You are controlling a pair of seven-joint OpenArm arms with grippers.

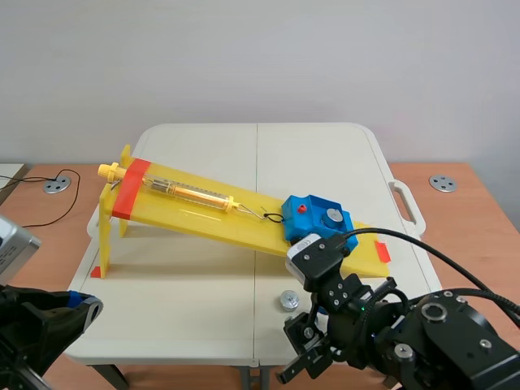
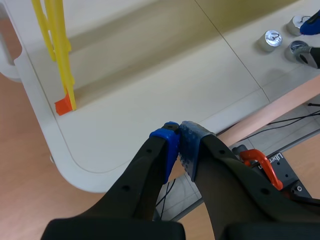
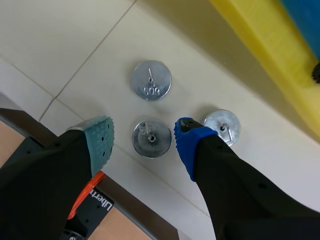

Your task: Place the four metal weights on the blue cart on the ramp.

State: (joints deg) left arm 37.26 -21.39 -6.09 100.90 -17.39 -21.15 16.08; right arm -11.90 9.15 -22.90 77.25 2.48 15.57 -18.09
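Silver and flat with a small stem at its centre, the middle weight (image 3: 151, 138) lies on the white table (image 3: 60, 45) between the fingers of the right gripper (image 3: 144, 141). A like disc, the side weight (image 3: 223, 126), sits just outside the blue pad. The stamped weight (image 3: 151, 80), marked with figures, lies just ahead of the fingers. Farther ahead slopes the yellow ramp (image 1: 203, 215), whose spring scale (image 1: 191, 192) is hooked to the blue cart (image 1: 313, 218). There the fourth weight (image 1: 333, 216) rests beside a red knob (image 1: 302, 209). The right gripper stands partly open, with a gap showing between each pad and the middle weight, and holds nothing. The left gripper (image 2: 179, 145) is closed on nothing, pads pressed together at the table's near edge, with the ramp leg (image 2: 62, 55) well ahead.
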